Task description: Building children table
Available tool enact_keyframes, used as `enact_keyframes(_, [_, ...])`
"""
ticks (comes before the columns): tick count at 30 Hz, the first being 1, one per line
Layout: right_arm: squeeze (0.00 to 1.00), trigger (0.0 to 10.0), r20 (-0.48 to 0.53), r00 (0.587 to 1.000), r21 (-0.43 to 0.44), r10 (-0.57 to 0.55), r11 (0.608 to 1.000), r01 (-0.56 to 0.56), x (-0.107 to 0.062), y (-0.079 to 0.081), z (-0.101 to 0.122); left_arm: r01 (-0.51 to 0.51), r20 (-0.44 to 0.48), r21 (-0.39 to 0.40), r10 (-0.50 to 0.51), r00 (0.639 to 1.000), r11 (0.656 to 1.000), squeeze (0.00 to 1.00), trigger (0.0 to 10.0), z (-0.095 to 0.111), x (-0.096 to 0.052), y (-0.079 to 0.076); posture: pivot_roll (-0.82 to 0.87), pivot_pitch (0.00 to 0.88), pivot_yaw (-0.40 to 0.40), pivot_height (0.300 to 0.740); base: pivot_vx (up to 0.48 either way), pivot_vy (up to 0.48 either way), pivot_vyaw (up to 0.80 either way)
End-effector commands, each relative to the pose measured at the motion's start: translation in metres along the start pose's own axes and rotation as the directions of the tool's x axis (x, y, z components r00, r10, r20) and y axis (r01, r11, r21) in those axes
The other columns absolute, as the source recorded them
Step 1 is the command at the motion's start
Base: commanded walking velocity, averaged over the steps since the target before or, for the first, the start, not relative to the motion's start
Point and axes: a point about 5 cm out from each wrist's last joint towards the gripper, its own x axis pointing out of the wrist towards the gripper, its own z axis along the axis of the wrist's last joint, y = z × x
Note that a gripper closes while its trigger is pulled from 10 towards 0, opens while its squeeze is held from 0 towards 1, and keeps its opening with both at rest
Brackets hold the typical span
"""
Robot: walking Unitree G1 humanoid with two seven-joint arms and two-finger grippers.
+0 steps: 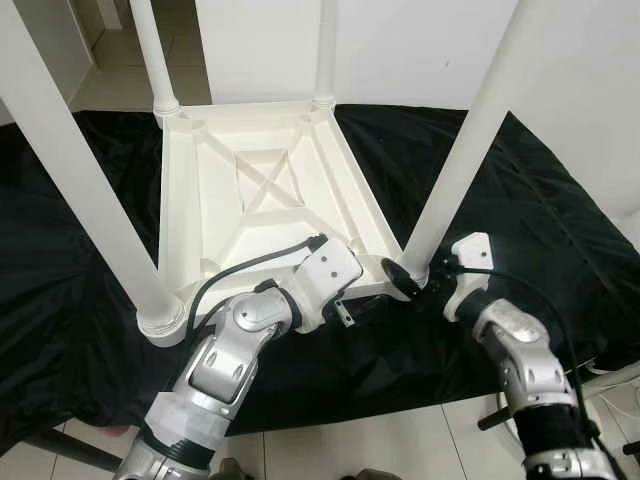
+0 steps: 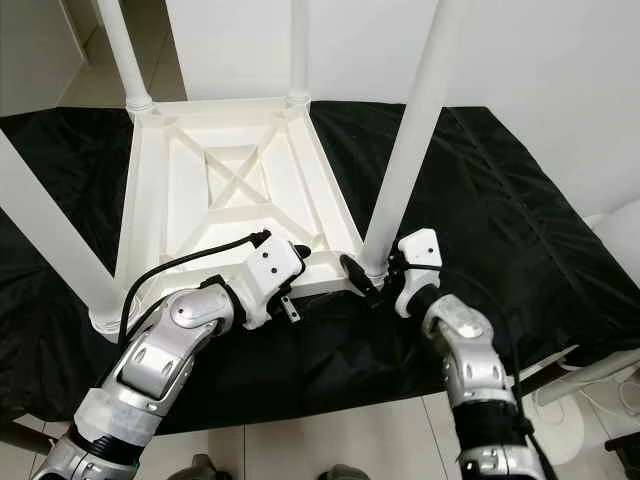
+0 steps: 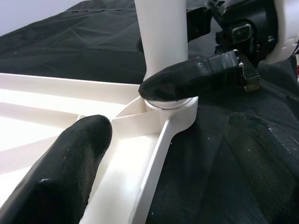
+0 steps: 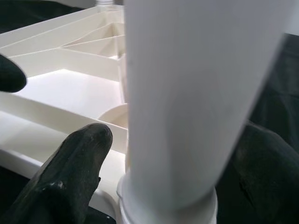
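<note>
Four round white legs stood in the corner sockets of the upturned white tabletop [image 1: 255,190] at the centre of the head view, on crinkled black cloth [image 1: 540,215], so I judged the build nearly done, with only the lower-right leg [image 1: 455,170] left to seat or tighten. In my left wrist view, my left gripper [image 3: 163,158] was spread wide over the smooth ribbed plastic rim, closed on nothing, at the frame's lower half. In my right wrist view, my right gripper [image 4: 168,168] straddled that matte cylindrical leg [image 4: 191,93] just above its collar, fingers either side, though I couldn't tell if they pinched it.
</note>
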Motion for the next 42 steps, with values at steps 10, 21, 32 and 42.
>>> enact_keyframes(10, [0.0,1.3,-0.1,0.992,-0.037,0.081,0.996,-0.085,0.01,-0.008,-0.015,-0.097,0.0,0.014,0.097,0.995,0.995,0.0,10.0,0.0,-0.001,0.006,-0.05,0.0,-0.051,0.74,0.0,0.0,0.0])
enact_keyframes(21, [0.0,10.0,-0.095,0.993,-0.014,0.075,0.997,-0.077,0.008,-0.009,-0.023,-0.102,-0.005,0.01,0.103,0.995,0.995,0.0,10.0,-0.001,-0.001,0.007,-0.06,0.0,-0.045,0.74,0.0,0.0,0.0])
enact_keyframes(32, [0.0,10.0,-0.127,0.954,0.115,-0.271,0.951,0.285,0.022,0.005,-0.03,-0.128,0.0,0.016,0.128,0.992,0.992,0.0,10.0,0.001,0.002,0.009,-0.06,0.0,-0.039,0.74,0.0,0.0,0.0])
enact_keyframes(42, [0.0,10.0,-0.157,0.79,0.231,-0.592,0.756,0.613,0.036,0.037,-0.027,-0.129,-0.003,0.015,0.13,0.992,0.991,0.0,10.0,0.001,0.001,0.013,-0.07,0.0,-0.021,0.74,0.0,0.0,0.0])
